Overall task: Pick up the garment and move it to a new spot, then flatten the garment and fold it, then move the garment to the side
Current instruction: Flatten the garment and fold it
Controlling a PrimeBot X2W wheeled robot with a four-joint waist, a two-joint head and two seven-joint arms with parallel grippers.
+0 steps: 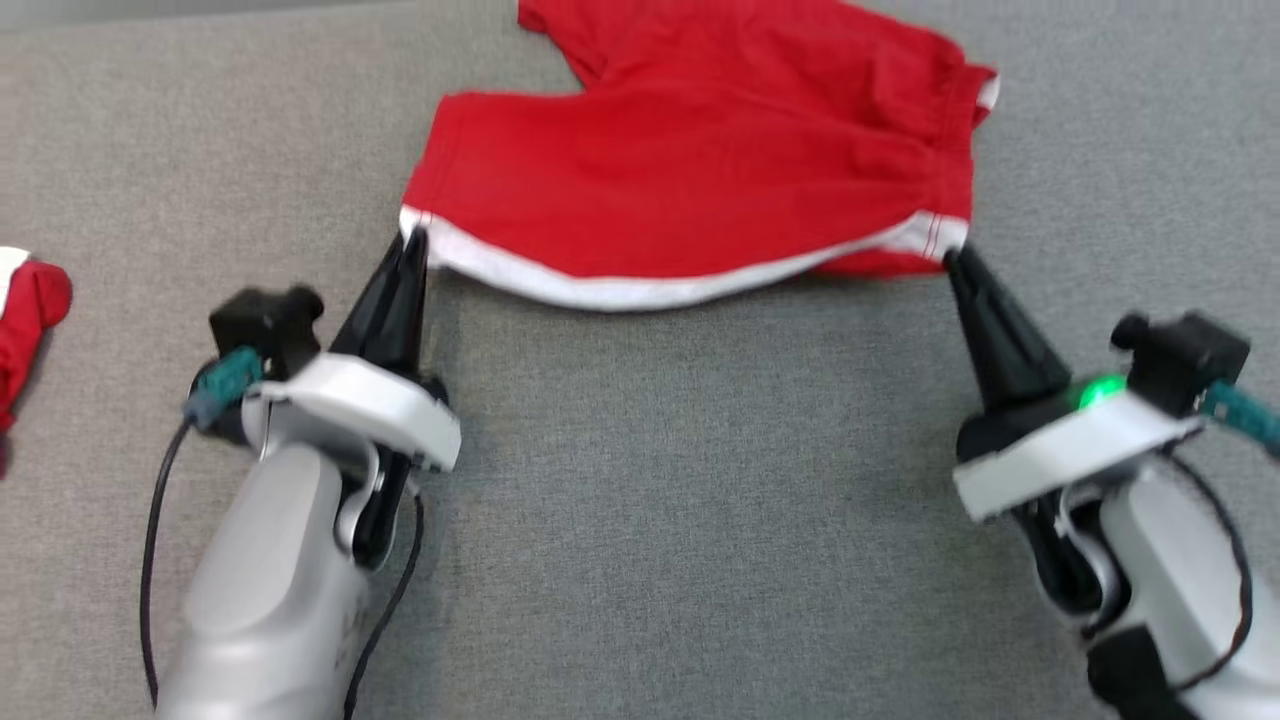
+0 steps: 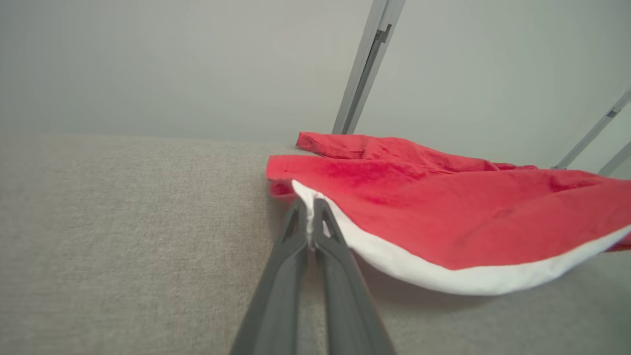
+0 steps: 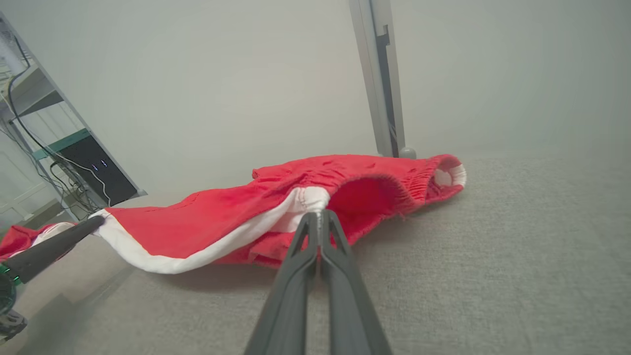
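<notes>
The shorts (image 1: 700,170) are spread at the far middle of the table (image 1: 700,500), with their near white-trimmed edge raised and sagging. Its left corner is pinched by the left gripper (image 1: 412,245), its right corner by the right gripper (image 1: 955,260). For a clean fold, both corners should be carried level and held well apart, so that the edge is drawn taut.

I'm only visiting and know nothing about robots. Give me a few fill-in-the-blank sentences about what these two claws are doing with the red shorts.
1. The red shorts have a ____ trim along the held edge.
2. The left gripper is ____ on one corner of that trim.
3. The right gripper grips the corner beside the elastic ____.
4. A second garment, at the far left, is mostly ____.
Missing words: white; shut; waistband; red.
</notes>
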